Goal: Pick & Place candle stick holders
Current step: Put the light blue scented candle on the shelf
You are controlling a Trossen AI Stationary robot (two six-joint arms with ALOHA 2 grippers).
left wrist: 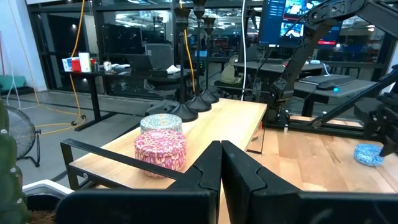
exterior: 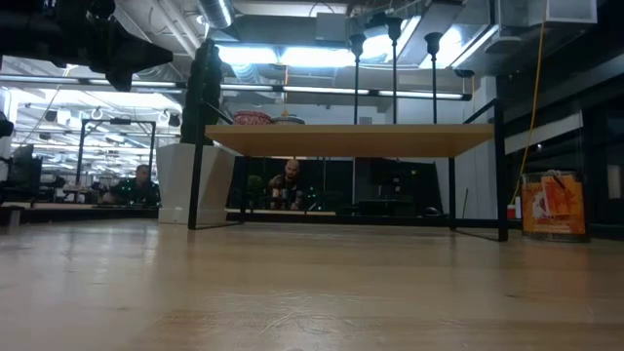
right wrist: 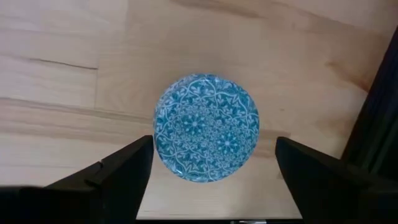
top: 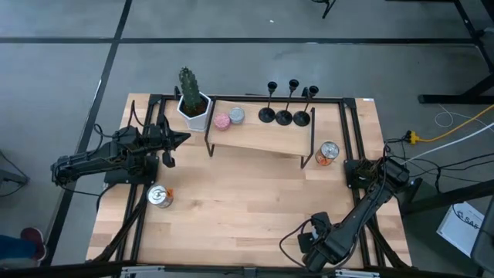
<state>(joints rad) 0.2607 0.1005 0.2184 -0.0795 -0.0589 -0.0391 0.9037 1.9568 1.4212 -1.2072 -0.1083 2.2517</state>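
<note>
Black candle stick holders (top: 284, 105), three of them, stand in a row on the raised wooden shelf (top: 258, 137) toward the desk's (top: 239, 208) far edge, beside a pink tin (top: 221, 120) and a grey tin (top: 236, 115). My left gripper (top: 176, 140) hovers near the shelf's left end by the potted cactus (top: 191, 96), its fingers pressed together. My right gripper (right wrist: 208, 165) hangs spread wide, straddling a blue patterned tin (right wrist: 206, 127) near the desk's front right corner, holding nothing.
</note>
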